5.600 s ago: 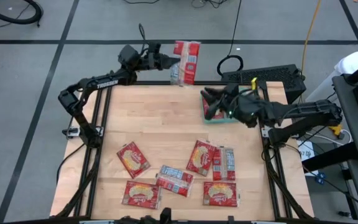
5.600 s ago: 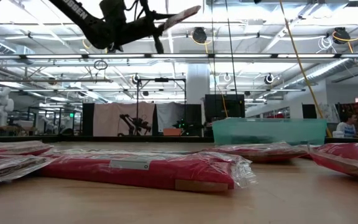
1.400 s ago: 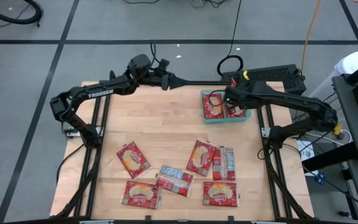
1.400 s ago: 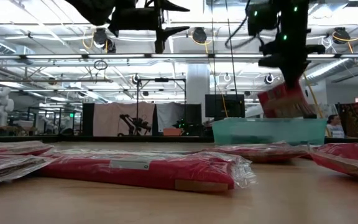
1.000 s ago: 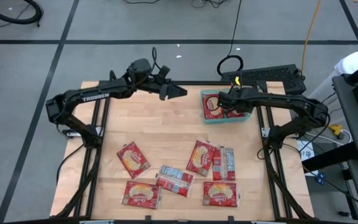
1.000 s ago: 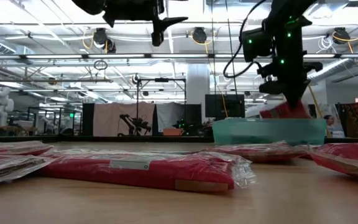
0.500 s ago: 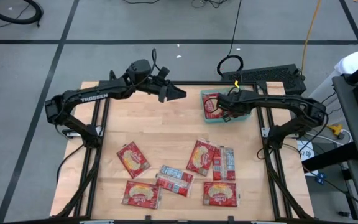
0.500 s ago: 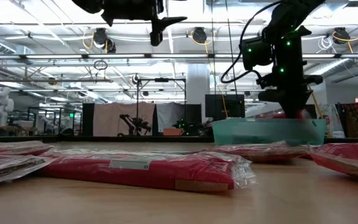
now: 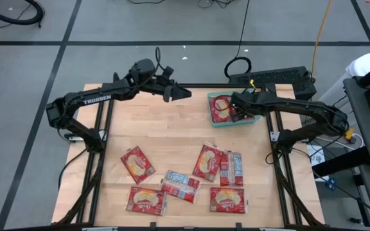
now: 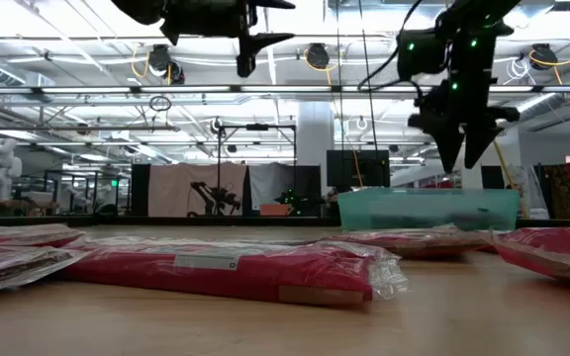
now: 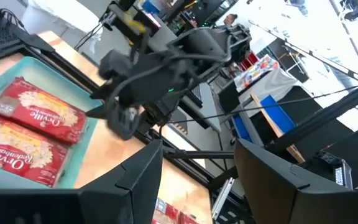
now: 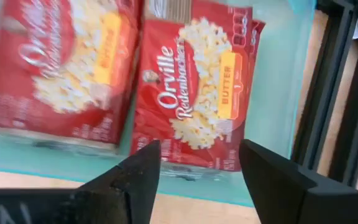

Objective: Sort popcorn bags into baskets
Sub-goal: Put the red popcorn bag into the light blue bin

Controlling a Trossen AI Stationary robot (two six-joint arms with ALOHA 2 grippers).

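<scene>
The teal basket [image 9: 233,124] stands at the table's far right and holds two popcorn bags, lying flat side by side with their picture sides up [image 12: 61,68] [image 12: 194,87]. My right gripper [image 10: 466,148] hangs open just above the basket, fingers pointing down, and holds nothing. My left gripper [image 9: 184,94] hovers high over the far edge, left of the basket, open and bare. Several more popcorn bags [image 9: 208,162] lie flat on the near half of the table, some with their red-and-silver backs up [image 9: 180,185].
Black frame rails run along the table's left and right edges [image 9: 276,147]. A dark keyboard-like unit [image 9: 281,78] and cables sit just beyond the far right corner. Bare wood [image 9: 159,128] lies between the basket and the loose bags.
My right gripper went down into the basket with a popcorn bag, opened and let it go, then rose a little. The bag, tilted in the hold before, now lies flat in the basket beside the other one.
</scene>
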